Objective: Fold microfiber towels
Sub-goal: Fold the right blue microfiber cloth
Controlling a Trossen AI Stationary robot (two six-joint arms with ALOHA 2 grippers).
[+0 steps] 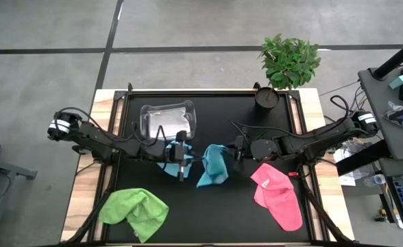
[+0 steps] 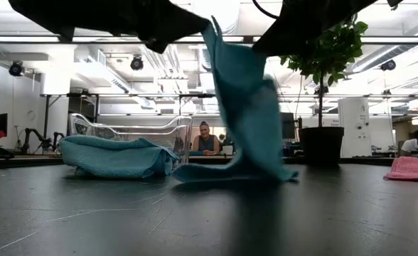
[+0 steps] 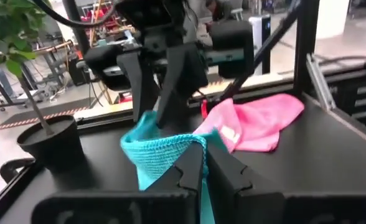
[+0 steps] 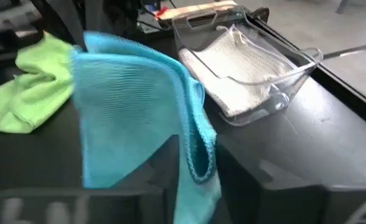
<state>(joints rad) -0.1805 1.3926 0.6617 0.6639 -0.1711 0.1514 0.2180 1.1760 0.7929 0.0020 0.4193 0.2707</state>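
A teal-blue microfiber towel [image 1: 214,166] is held up between my two grippers at mid-table; its lower end [image 2: 230,173] lies on the table. My left gripper [image 1: 199,159] and my right gripper [image 1: 229,155] are both shut on its top. A second light blue towel [image 2: 113,156] lies bunched on the table under my left arm. The pale grey-white towel [image 4: 233,68] lies inside the clear tub [image 1: 167,120]. The lime green towel [image 1: 134,209] lies at the near left and the pink towel [image 1: 278,195] at the near right. My left gripper pinches the teal towel's upper edge [image 3: 189,146] between its two fingers, coming level from the table's left. The cloth hangs below the fingers, its lower end on the table. One layer or several, I cannot tell. My right gripper pinches a folded part of the towel's top [image 4: 198,155] between its two fingers, coming level from the table's right. The cloth hangs down from there in a broad sheet [image 4: 127,112]; its lower end lies on the table.
A potted plant [image 1: 273,82] stands at the table's far right edge. The clear tub stands at the far middle-left, just behind my left gripper. A person sits in the room beyond the table [image 2: 207,139].
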